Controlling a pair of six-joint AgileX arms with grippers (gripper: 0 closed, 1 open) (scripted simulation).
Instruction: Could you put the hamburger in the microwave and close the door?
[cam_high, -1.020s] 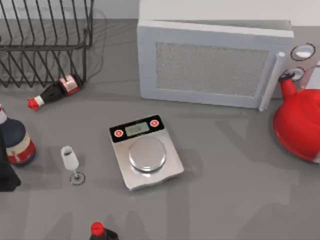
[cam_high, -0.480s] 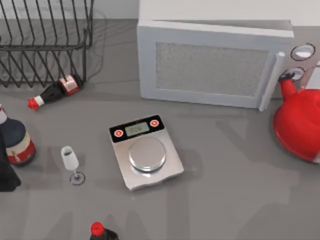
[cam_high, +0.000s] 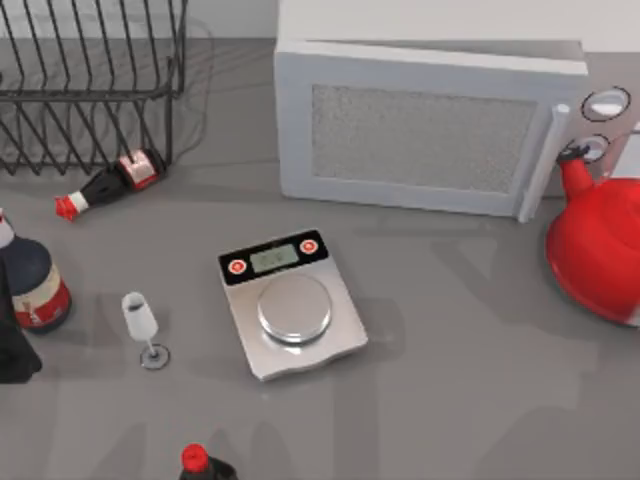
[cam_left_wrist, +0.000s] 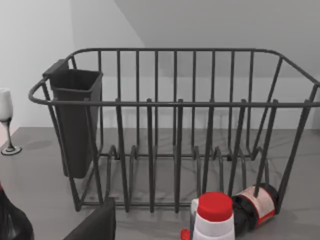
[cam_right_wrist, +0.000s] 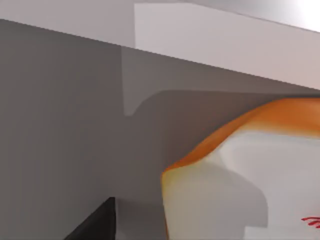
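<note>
The microwave (cam_high: 430, 125) stands at the back of the grey bench (cam_high: 460, 380), its door (cam_high: 420, 135) partly open, a silver kitchen scale (cam_high: 291, 305) in front and a red kettle (cam_high: 600, 250) beside it. Whether either end effector is apart or together, I cannot tell.

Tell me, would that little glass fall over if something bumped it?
Probably. The glass stands upright on a thin stem over a small round foot, so a nudge near its bowl would likely tip it. It looks light and breakable, and once down it might roll toward the scale.
</note>
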